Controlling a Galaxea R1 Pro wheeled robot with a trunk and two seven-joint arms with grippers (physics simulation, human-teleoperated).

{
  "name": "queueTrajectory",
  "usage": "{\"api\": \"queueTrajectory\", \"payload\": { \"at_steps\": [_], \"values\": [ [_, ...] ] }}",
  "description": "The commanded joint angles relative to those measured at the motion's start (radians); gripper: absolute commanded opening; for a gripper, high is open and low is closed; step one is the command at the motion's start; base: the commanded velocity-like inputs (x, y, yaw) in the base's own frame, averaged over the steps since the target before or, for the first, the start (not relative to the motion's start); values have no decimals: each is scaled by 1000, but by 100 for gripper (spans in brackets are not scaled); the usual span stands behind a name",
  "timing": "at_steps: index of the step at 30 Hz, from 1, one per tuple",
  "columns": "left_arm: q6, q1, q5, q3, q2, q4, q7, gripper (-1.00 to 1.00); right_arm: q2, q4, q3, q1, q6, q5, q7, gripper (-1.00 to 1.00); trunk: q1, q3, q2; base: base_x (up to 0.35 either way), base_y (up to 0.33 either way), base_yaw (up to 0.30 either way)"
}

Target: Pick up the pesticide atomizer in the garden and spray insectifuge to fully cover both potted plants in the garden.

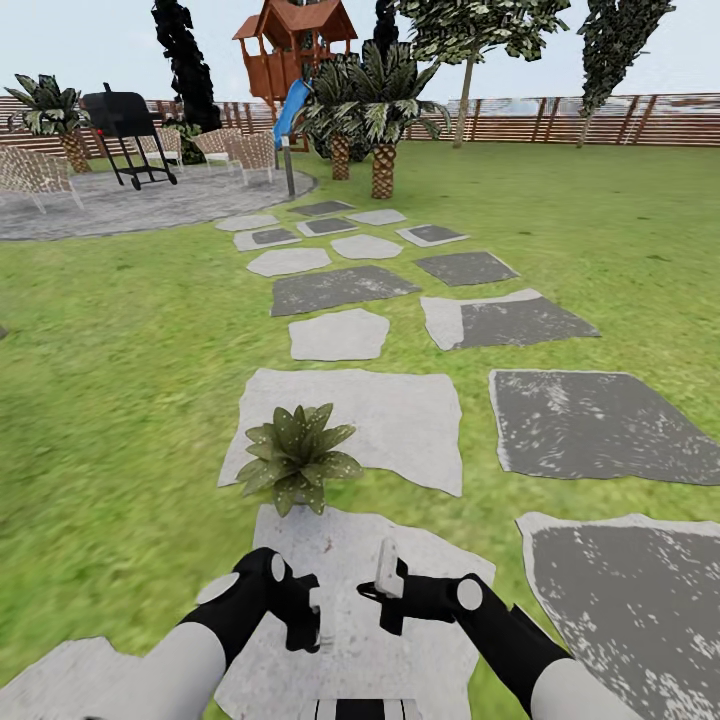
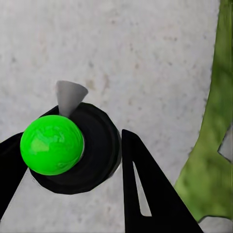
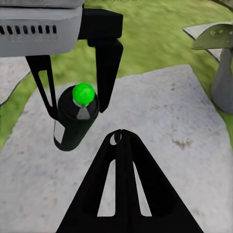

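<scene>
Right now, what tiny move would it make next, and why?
Probably tip the atomizer, which the left gripper holds over a stepping stone, towards the potted plant just ahead. Its nozzle seems to point at bare stone, not leaves.

Left wrist view. Black atomizer (image 2: pixel 90 155) seen from above, green round cap (image 2: pixel 51 144) on top, grey nozzle cone (image 2: pixel 70 96) projecting beside cap. Held between the two black fingers (image 2: pixel 145 189) of left gripper (image 2: pixel 73 170), jaws closed against its sides. Pale grey stepping stone (image 2: pixel 121 53) beneath. Strip of green lawn (image 2: pixel 211 145) along stone's edge.
</scene>
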Motion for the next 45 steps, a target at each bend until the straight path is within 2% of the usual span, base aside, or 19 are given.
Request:
{"api": "queueTrajectory", "payload": {
  "at_steps": [1,5,10,15,16,19,30,34,42,45],
  "values": [
    [4,0,-2,-1,-1,-2,-3,-100,-1,-2,2,0,-6,9,-3,-100,0,-1,0,0,0,0],
    [2,0,10,7,2,0,-3,-100,0,-2,1,0,-6,9,-3,-100,0,-1,0,0,0,0],
    [-64,0,107,9,10,13,-5,-100,0,-4,1,0,-6,9,-3,-100,0,-1,0,0,0,0],
    [-77,0,138,12,11,15,-5,-100,0,-4,1,0,-6,9,-4,-100,0,-1,0,0,0,0],
    [-79,1,159,11,12,15,-6,-100,0,-4,1,0,-6,9,-4,-100,0,-1,0,0,0,0],
    [-81,1,185,9,10,15,-7,-100,0,-4,1,0,-6,9,-4,-100,0,-1,0,0,0,0],
    [-83,1,195,10,7,2,-5,-100,0,-4,1,0,-6,12,-4,-100,0,-1,0,0,0,0],
    [-114,1,195,11,4,2,2,-100,0,-4,1,0,-6,12,-4,-100,0,-1,0,0,0,0],
    [-120,1,197,11,0,3,4,-100,0,-4,1,0,-6,12,-4,-100,0,-1,0,0,0,0],
    [-122,1,226,10,1,3,4,-100,0,-4,1,0,-6,12,-4,-100,0,-1,0,0,0,0]
  ]
}}
